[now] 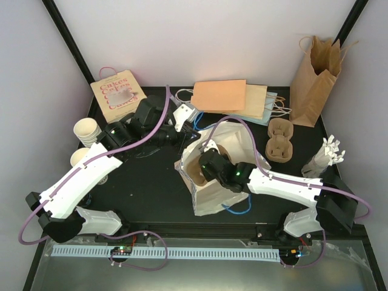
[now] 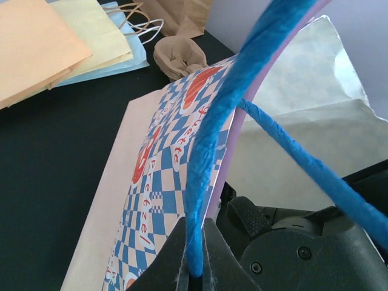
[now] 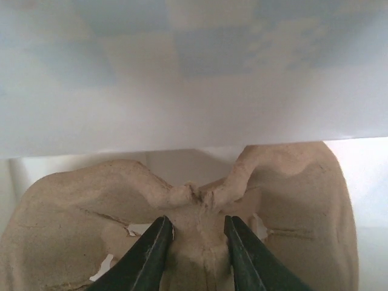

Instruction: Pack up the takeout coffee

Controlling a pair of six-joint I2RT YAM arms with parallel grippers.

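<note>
**Pulp carrier in grasp, cups outside the bag**

Item 1. My right gripper (image 3: 197,223), jaws partly closed, clamped on the raised middle ridge of a pulp cup carrier (image 3: 73,200). One finger sits on each side of the ridge. Both are down inside the white bag (image 1: 209,197).

Item 2. My left gripper (image 2: 195,239), clenched tight on the blue cord handle (image 2: 212,133) of that bag, holding the mouth up. The bag's outer face is printed in blue-and-white checks with red ovals, and there is lettering on it.

Item 3. Cream paper cups (image 1: 86,130), ribbed, standing at the far left of the table (image 1: 139,188) beside my left arm, well apart from both grippers and the bag. None is in the carrier as far as I can see.

Item 4. A second pulp carrier (image 1: 280,140), right of the bag.

Item 5. Tan bag (image 1: 118,94) at the back left, printed "Cakes".

Item 6. Flat orange and pale bags (image 1: 218,96) at the back centre, and an upright brown bag (image 1: 315,79) at the back right.
</note>
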